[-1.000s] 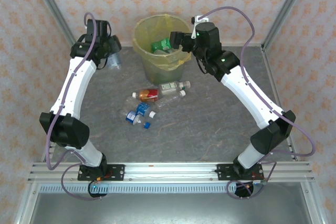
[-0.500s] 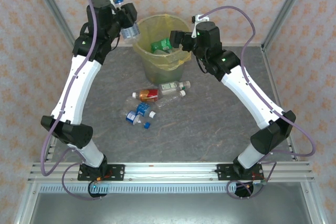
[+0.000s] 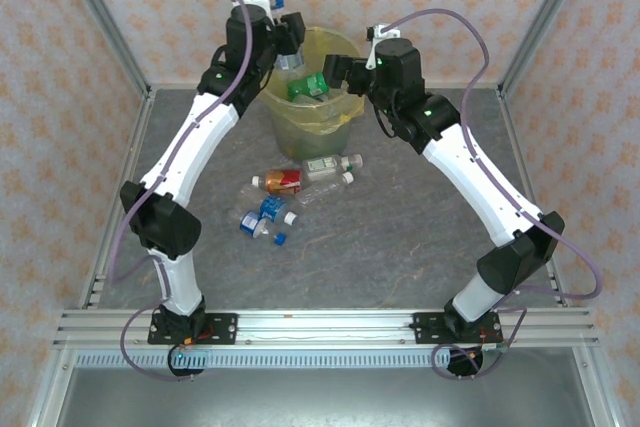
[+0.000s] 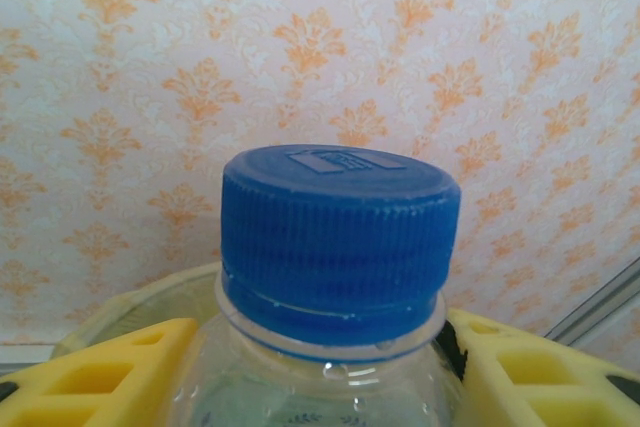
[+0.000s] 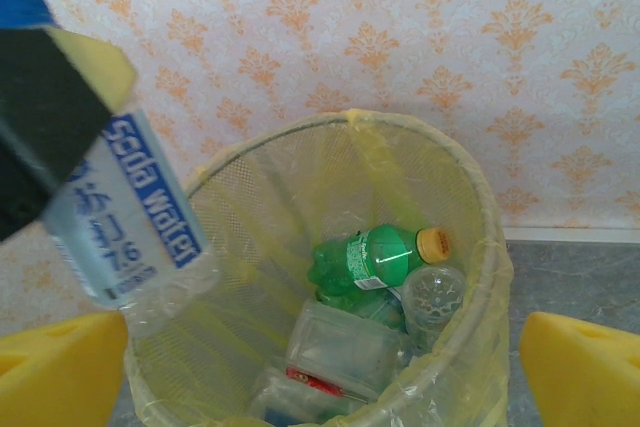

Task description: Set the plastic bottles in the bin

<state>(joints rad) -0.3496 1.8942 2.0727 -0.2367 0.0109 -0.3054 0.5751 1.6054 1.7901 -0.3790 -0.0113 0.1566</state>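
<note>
Clear blue-capped bottle (image 4: 335,237) is clamped between the part-closed left gripper (image 3: 288,32), held over the bin (image 3: 318,115). Right gripper (image 3: 337,73) is spread wide, empty, beside the rim. Other bottles (image 3: 300,182) are seen on the table (image 3: 400,237).

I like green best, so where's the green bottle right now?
In the right wrist view the green bottle lies inside the bin, on top of clear bottles; from above, the bin stands at the table's far middle.

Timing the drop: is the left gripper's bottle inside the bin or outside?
Outside: the bottle hangs over the bin's rim, clamped in the left gripper.
</note>
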